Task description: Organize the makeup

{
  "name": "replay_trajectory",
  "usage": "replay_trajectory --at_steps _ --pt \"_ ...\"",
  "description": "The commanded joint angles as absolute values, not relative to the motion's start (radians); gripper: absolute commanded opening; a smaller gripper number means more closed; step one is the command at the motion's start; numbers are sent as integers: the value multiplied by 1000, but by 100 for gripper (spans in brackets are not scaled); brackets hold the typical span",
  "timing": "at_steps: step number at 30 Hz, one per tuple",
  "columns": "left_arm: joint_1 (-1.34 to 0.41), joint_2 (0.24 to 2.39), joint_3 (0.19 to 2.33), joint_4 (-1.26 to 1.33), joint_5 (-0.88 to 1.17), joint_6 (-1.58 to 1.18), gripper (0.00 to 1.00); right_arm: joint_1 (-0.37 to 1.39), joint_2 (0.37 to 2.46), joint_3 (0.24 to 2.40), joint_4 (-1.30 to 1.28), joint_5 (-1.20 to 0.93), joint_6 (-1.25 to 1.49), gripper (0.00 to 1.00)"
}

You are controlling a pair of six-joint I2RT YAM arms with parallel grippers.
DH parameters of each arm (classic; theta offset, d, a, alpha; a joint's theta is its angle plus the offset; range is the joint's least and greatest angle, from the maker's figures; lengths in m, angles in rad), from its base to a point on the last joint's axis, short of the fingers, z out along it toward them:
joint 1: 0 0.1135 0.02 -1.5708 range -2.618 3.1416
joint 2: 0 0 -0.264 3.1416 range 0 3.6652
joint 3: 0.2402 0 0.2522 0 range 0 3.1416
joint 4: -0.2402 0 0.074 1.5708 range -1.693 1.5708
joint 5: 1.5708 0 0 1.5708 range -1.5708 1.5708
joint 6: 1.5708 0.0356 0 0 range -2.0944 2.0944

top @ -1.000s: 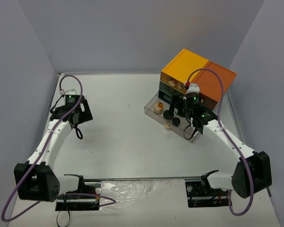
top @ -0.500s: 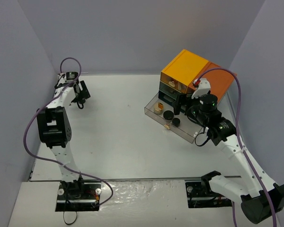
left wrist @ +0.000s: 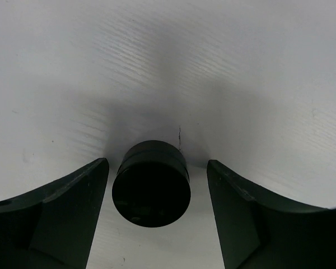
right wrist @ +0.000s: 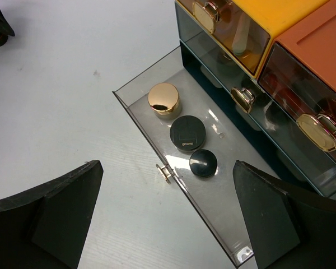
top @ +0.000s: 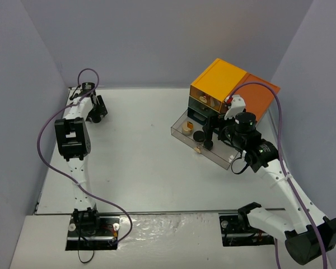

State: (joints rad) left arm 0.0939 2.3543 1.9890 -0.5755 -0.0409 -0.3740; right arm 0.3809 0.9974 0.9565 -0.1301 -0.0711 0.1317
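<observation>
The left gripper (left wrist: pixel 157 163) stands wide open astride a round black jar (left wrist: pixel 151 185), touching neither side, on the white table (top: pixel 140 151) near the grey walls' (top: pixel 157 39) far-left corner. The right gripper (right wrist: pixel 167 165), fully spread and empty, hangs over a clear drawer (right wrist: pixel 215 216) holding a gold-lidded jar (right wrist: pixel 164 98), black compact (right wrist: pixel 187 133) and small black jar (right wrist: pixel 203 163).

Black jar (left wrist: pixel 151 184) upright on table (left wrist: pixel 241 67); gold compact (right wrist: pixel 164 98) in drawer (right wrist: pixel 213 196).

Bright, even lighting; perhaps slight blur
</observation>
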Motion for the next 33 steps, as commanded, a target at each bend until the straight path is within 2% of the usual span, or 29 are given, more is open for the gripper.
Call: replay_trajectory --at_steps 1,4,7,13,20,27,33 --pt "112 2342 2030 -609 -34 -373 51 383 986 957 -93 -67 117 100" --pt "112 2313 1981 -588 -28 -374 17 383 994 959 -94 -71 117 100" --pt "105 2229 1889 -554 -20 -368 0 385 1009 965 -94 -77 118 100" --pt "38 1991 1628 -484 -1 -374 0 385 1049 979 -90 -92 121 100" --pt "-266 1761 1356 -429 -43 -429 0 386 1069 971 -77 -121 137 100" --pt "-723 1714 1238 -380 -157 -551 0 393 1072 953 -74 -136 144 100" --pt "-885 1780 1220 -325 -218 -586 0 413 1068 939 -75 -133 137 100"
